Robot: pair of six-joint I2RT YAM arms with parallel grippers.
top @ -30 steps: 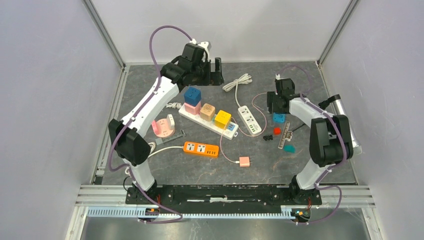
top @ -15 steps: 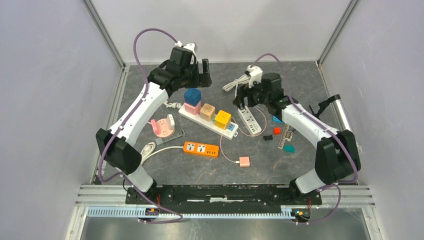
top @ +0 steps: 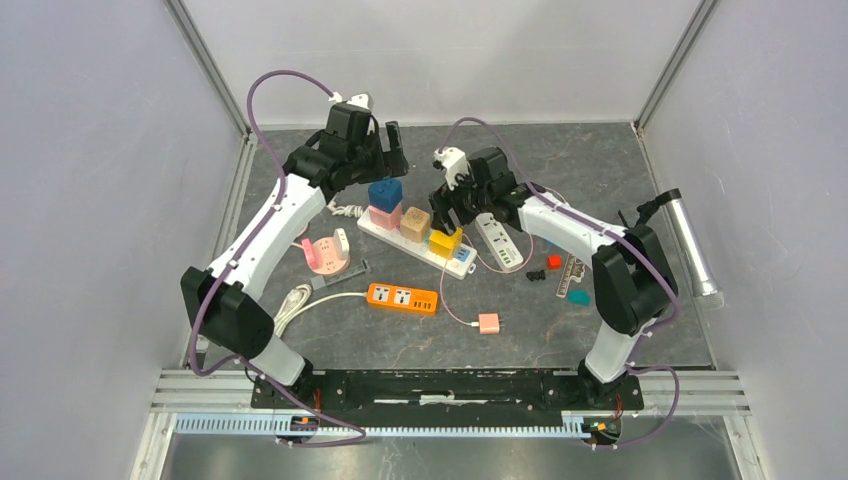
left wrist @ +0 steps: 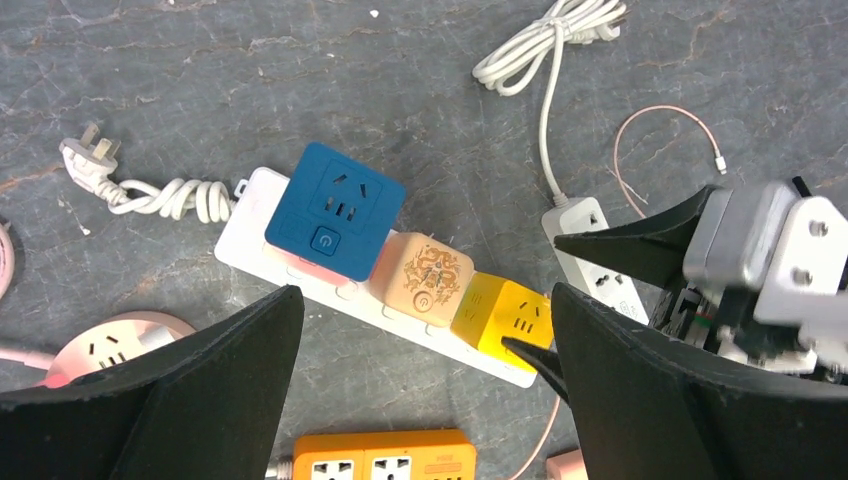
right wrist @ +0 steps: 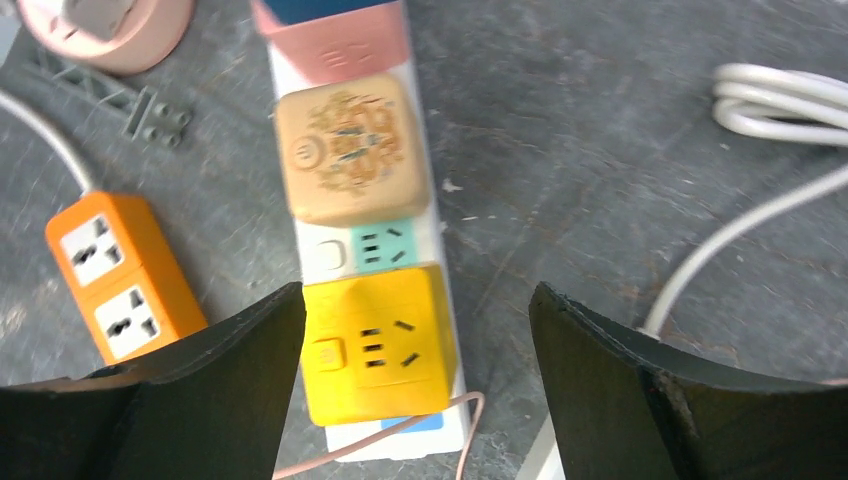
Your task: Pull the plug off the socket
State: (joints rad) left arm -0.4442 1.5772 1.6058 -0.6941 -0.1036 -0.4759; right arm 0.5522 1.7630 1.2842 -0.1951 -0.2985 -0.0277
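right gripper [right wrist: 417, 300] gapes wide and empty over the yellow plug [right wrist: 378, 355], low centre in its wrist view on the white strip [right wrist: 322, 258]: drop square onto its sides, lift straight; left gripper [left wrist: 428, 292] likewise spread, empty.

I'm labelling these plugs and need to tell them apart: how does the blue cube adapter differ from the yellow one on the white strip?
The blue cube sits stacked on a pink adapter, so it stands higher; the yellow cube plugs straight into the white strip. Blue is at the strip's corded end, yellow near the opposite end. Both are cube adapters with socket holes on top.
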